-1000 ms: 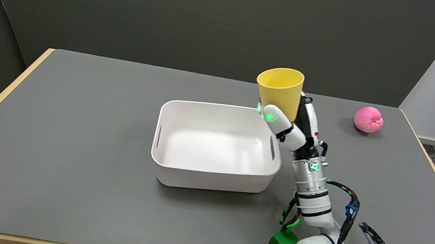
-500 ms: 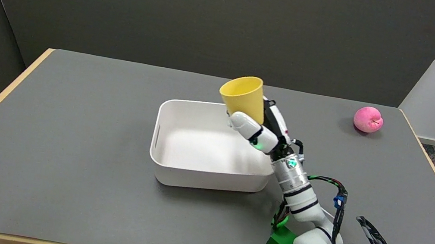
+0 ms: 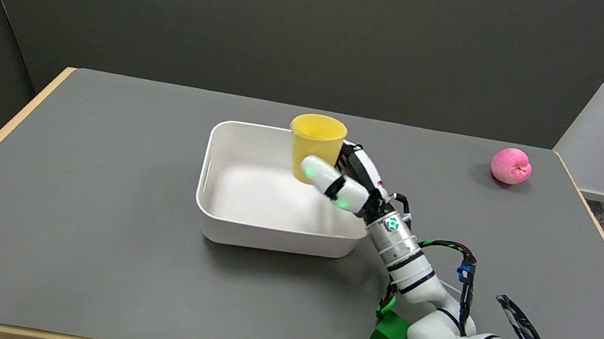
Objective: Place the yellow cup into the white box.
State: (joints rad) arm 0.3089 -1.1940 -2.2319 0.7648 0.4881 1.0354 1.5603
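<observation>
Box [image 3: 220, 223] shifted left; peach [image 3: 512, 165], block [image 3: 390, 334] unmoved.

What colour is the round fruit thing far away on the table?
Pink fruit, head view.

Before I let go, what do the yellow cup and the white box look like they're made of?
The yellow cup looks like thin plastic: even matte colour, smooth tapered wall, no print; coated paper cannot be ruled out. The white box looks like moulded plastic: rounded corners, a soft sheen on its floor and a slot handle in the side wall. The right hand holds the cup over the box.
</observation>
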